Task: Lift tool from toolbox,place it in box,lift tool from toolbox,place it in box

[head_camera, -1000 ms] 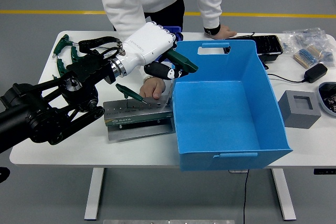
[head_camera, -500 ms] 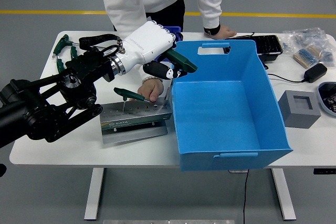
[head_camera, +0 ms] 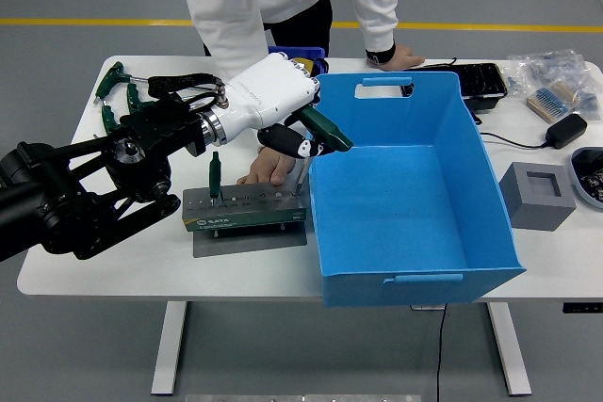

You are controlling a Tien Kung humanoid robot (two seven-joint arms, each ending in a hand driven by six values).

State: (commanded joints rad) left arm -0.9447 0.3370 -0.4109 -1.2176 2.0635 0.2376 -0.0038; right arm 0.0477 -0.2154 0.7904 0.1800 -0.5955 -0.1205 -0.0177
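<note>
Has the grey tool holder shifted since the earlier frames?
Yes. The grey tool holder has tipped back level and now sits squarer to the blue box.

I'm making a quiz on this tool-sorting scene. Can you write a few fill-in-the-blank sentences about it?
1. The left hand grips a green-handled tool beside the ___ box.
2. The toolbox still holds ___ upright green-handled tool.
3. The person's hand rests behind the ___.

Missing words: blue; one; toolbox

white table (head_camera: 75, 275) — toolbox (head_camera: 247, 212) | blue box (head_camera: 415, 233) | grey block (head_camera: 537, 197)
</note>
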